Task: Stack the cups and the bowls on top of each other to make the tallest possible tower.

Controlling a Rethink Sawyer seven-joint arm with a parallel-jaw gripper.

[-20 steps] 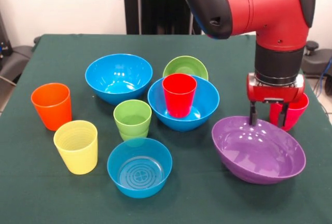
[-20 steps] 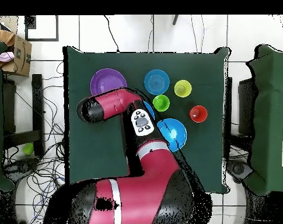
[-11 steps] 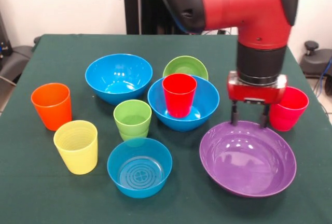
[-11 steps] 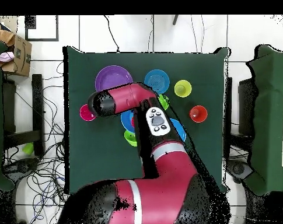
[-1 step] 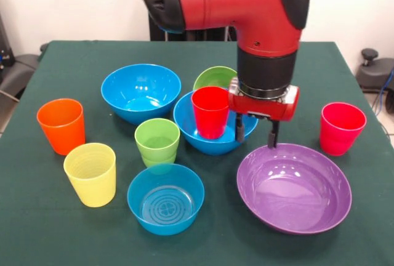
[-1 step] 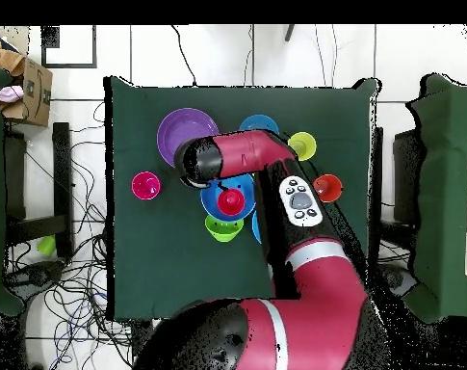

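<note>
My gripper [image 5: 255, 141] hangs open with nothing between its fingers, just above the far rim of the wide purple bowl [image 5: 294, 187], which sits flat on the table. Directly to its left a red cup [image 5: 210, 112] stands upright inside a large blue bowl [image 5: 188, 132]. The overhead view shows the purple bowl [image 6: 182, 134] and the red cup [image 6: 231, 200], while the arm hides the gripper. Loose on the table are a second large blue bowl [image 5: 141, 92], a small green bowl [image 5: 215, 77], a small blue bowl [image 5: 165, 199], and orange [image 5: 61, 125], yellow [image 5: 91, 174], light green [image 5: 157, 141] and pinkish-red [image 5: 342, 128] cups.
The dark green table [image 5: 74, 63] carries everything. Its right edge lies close behind the pinkish-red cup. A cardboard box [image 6: 25, 92] sits off the table in the overhead view.
The arm has swung left in the front view. The purple bowl, tilted a second ago, shifted left and settled flat; the gripper then left its rim and moved toward the blue bowl.
</note>
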